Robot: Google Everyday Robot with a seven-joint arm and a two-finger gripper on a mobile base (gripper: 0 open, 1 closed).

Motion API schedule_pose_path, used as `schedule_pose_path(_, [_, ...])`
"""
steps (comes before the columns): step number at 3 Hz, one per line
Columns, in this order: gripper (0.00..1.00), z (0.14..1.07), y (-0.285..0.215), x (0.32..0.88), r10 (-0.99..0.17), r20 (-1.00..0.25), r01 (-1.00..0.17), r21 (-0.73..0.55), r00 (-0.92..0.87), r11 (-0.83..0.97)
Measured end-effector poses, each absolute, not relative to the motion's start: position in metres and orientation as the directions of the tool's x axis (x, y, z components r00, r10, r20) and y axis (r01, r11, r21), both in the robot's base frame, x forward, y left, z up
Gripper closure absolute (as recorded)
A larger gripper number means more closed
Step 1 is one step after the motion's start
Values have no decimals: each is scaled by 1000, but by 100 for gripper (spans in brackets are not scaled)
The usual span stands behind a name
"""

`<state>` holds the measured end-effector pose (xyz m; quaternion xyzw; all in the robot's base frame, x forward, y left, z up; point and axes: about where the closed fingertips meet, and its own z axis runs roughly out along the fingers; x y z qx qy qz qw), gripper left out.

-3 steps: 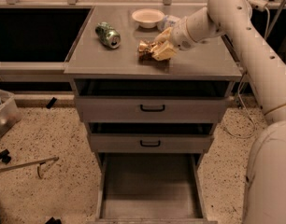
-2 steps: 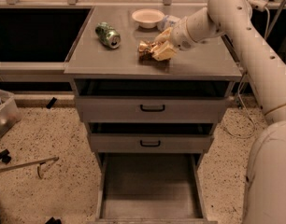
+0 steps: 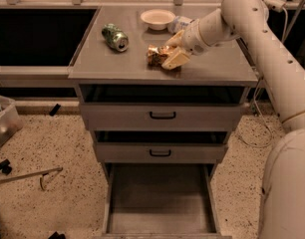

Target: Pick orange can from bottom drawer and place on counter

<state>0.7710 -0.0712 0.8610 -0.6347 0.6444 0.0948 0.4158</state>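
As the gripper (image 3: pixel 166 53) lets go of the orange can (image 3: pixel 153 55) on the counter (image 3: pixel 212 66), its two cream, wedge-shaped fingers (image 3: pixel 174 59) are spread wide around the can from the right, one towards the front edge and one behind. The can, shiny, golden and crumpled at the waist, rests on the flat grey metal slab near its middle, closer to the front edge than the back. One smooth white arm (image 3: pixel 272 59), jointed and rounded, reaches in from the right edge. Two cans are on the counter: the second, a green can (image 3: pixel 115 37), lies on its side towards the back-left corner, well apart from the first, its silver end turned to the front. One shallow round white bowl (image 3: pixel 157 19) stands near the back edge, and a pale object (image 3: pixel 180 23) just beside it is partly hidden by the wrist. Below the slab are three grey metal drawers. The top drawer (image 3: pixel 162 116) and middle drawer (image 3: pixel 160 153) are shallow, each with one curved black handle and a dark gap above its face. The bottom drawer (image 3: pixel 160 198), the deepest, is pulled out towards the camera, showing a plain flat floor and thin side walls. A speckled stone floor (image 3: pixel 58 148) surrounds the cabinet, with one clear plastic bin (image 3: pixel 3 123) at the left edge of the scene.
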Motion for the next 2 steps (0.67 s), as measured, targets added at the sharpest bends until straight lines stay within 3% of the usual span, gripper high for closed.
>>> schedule_pose_path(1, [0,861,-71,771,-739,-656,-897,-406,152,176])
schedule_pose_path(2, [0,861,-71,771,-739,-656,-897,-406,152,176])
